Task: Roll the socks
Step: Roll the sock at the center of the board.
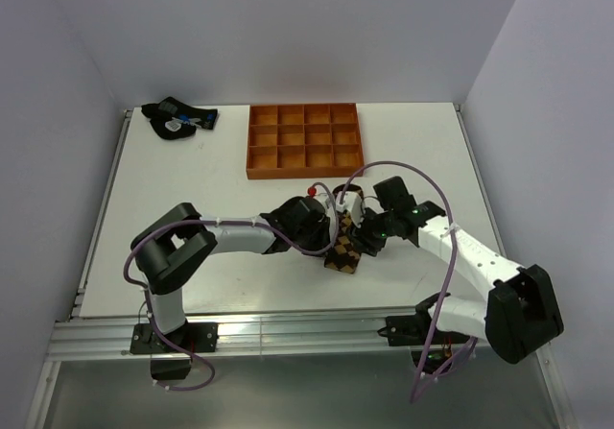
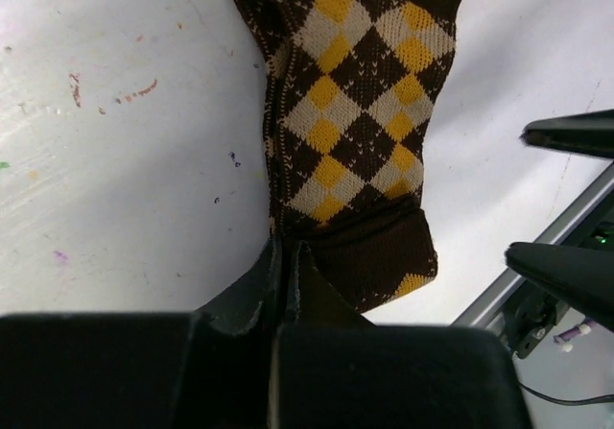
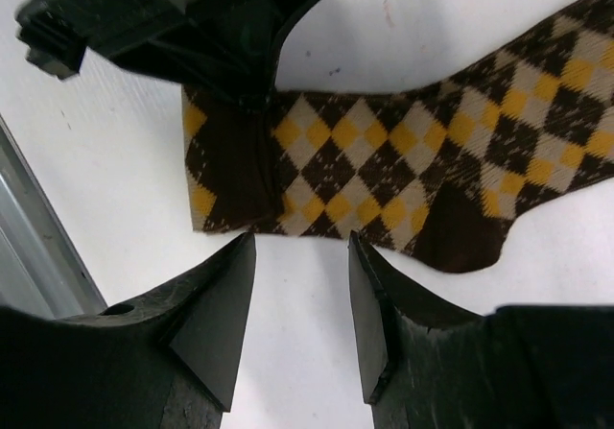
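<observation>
Brown argyle sock (image 3: pixel 384 151), patterned with yellow and cream diamonds, lying flat on the white surface (image 1: pixel 192 189) between my two arms. It sits on the near side of the tray (image 1: pixel 304 173). Its plain brown cuff points toward the near edge of the surface, the leg runs away from that edge toward the tray, and the brown heel juts out on my right arm's side.

My left pincer (image 2: pixel 285 259) is closed, its fingers pressed together with no gap. Its tips meet one long edge of the sock just where the cuff begins, and a slight crease crosses the fabric there. I cannot tell whether any cloth is nipped between the tips or whether they only press on it.

My right pincer (image 3: pixel 302 240) is open, jaws parted with nothing between them. It hangs just beside the opposite long edge, level with the first rows of diamonds above the cuff and just short of the cloth. The two pincers face each other across the sock.

The tray is orange, divided into square compartments, and sits farther back at mid-surface. A dark bundle (image 1: pixel 178 120) with blue and white marks lies at the far left corner, well apart from the sock.
</observation>
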Motion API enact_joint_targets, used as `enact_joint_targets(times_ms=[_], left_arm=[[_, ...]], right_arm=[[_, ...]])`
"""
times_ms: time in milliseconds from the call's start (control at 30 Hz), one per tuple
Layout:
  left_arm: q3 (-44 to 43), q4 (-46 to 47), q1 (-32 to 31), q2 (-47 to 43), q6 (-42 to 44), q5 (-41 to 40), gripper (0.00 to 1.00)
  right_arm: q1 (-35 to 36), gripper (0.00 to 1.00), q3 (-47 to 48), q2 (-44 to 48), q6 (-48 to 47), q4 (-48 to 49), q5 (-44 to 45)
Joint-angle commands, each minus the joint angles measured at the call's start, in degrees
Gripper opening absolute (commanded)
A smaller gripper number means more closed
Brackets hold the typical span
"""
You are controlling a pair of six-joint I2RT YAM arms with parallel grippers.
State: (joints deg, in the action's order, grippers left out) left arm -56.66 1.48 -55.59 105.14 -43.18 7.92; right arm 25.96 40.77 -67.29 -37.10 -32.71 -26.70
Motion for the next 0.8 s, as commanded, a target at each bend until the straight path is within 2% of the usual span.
enact_joint_targets(times_ms=[0,233,400,767], left_arm=[[-0.4,-3.6,-0.1,2.9,-2.1,2.3,0.00],[-0.2,-2.0,0.3,3.9,-2.5,4.6,0.00],[-0.3,-1.9,2.0,4.6,-2.6,6.8,0.00],[-4.0,-4.6,4.0,6.7,-1.3,10.8,0.00]], right_arm=[[-2.1,0.51,0.6,3.4,-1.5,5.6,-7.0],[-3.1,0.49,-1.0,9.4,-5.7,2.6,-10.6],[-1.6,0.49,-4.6,11.5,-10.5,1.9,-8.8],[8.6,0.51,-11.9,11.0,-12.6,8.6,-0.4]])
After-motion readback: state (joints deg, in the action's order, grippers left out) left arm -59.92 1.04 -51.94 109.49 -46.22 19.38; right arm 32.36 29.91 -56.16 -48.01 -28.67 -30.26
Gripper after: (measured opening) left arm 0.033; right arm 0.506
